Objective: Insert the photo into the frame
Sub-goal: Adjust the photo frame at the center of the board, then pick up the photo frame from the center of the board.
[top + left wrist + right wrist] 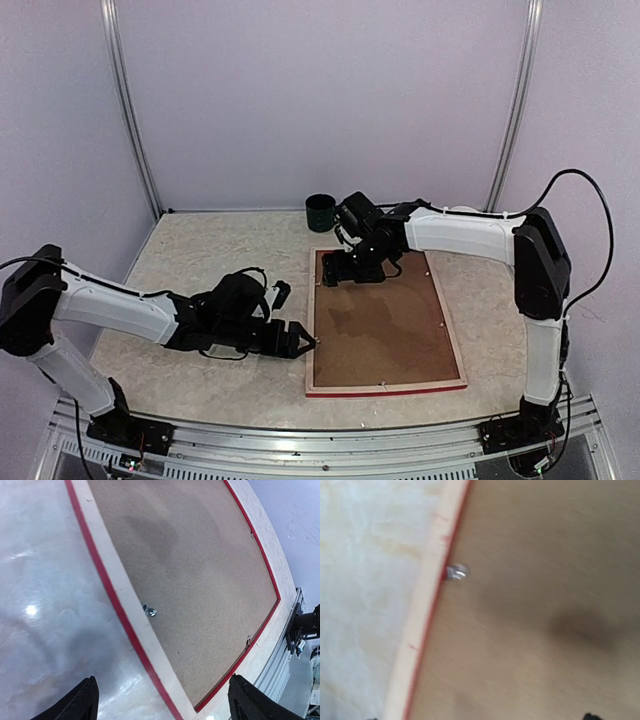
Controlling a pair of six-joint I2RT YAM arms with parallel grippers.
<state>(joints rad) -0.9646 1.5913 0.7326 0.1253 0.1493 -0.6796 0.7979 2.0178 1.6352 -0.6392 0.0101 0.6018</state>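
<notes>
The frame (385,386) lies face down on the counter (220,250), right of centre, with a brown backing board (385,320) in it. The left fingers (300,342) are spread, low beside its left rim near a small metal clip (149,611). The right fingers (335,274), also spread, hang over the board's far left corner.
</notes>
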